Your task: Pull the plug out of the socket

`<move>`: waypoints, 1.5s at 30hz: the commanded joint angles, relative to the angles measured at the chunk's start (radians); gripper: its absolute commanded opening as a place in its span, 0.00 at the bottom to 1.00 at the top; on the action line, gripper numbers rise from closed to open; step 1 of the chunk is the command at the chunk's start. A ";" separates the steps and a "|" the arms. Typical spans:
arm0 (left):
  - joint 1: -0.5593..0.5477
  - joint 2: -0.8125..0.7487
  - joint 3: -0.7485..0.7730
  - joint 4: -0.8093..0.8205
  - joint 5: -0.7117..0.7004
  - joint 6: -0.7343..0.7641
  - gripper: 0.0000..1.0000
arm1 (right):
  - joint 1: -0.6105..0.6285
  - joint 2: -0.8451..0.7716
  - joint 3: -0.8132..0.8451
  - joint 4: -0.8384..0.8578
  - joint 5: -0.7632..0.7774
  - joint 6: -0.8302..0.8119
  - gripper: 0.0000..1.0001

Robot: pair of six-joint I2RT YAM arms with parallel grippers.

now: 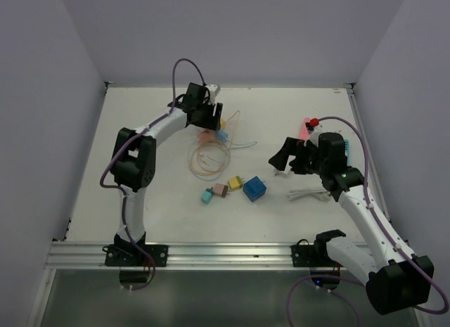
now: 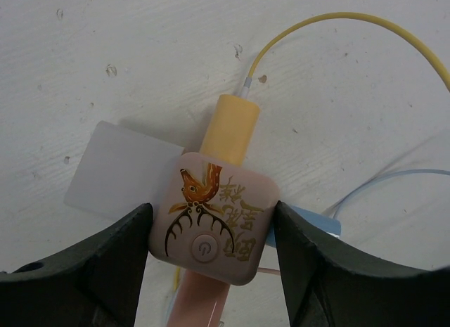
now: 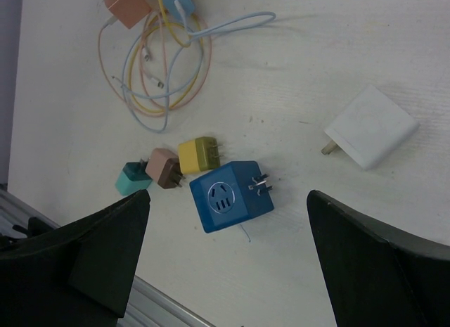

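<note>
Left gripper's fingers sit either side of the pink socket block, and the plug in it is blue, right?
No, the plug in the pink socket block is yellow, not blue; the left wrist view shows it. The left gripper does have its fingers either side of the block.

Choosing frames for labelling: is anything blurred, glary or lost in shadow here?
Top view: even light, faint shadows, no glare. Left wrist: socket sharp, dark fingers soft at the edges. Right wrist: blue cube crisp, fingers near-black, without detail.
</note>
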 commanded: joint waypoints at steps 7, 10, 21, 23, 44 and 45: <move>0.007 -0.179 -0.102 0.045 -0.084 -0.014 0.11 | 0.029 0.029 0.018 0.071 -0.112 -0.007 0.97; 0.007 -0.247 -0.156 0.031 -0.130 -0.048 0.02 | 0.081 0.056 0.038 0.087 -0.113 -0.020 0.96; 0.007 -0.482 -0.424 0.023 -0.197 -0.093 0.00 | 0.434 0.316 0.225 0.164 0.020 -0.125 0.92; 0.008 -0.523 -0.458 0.029 -0.195 -0.091 0.00 | 0.454 0.388 0.275 0.176 0.046 -0.137 0.90; 0.028 -0.695 -0.630 0.161 -0.166 -0.099 0.00 | 0.535 0.906 0.676 0.230 -0.035 -0.171 0.53; 0.030 -0.697 -0.631 0.163 -0.163 -0.100 0.00 | 0.537 0.914 0.676 0.244 -0.038 -0.165 0.52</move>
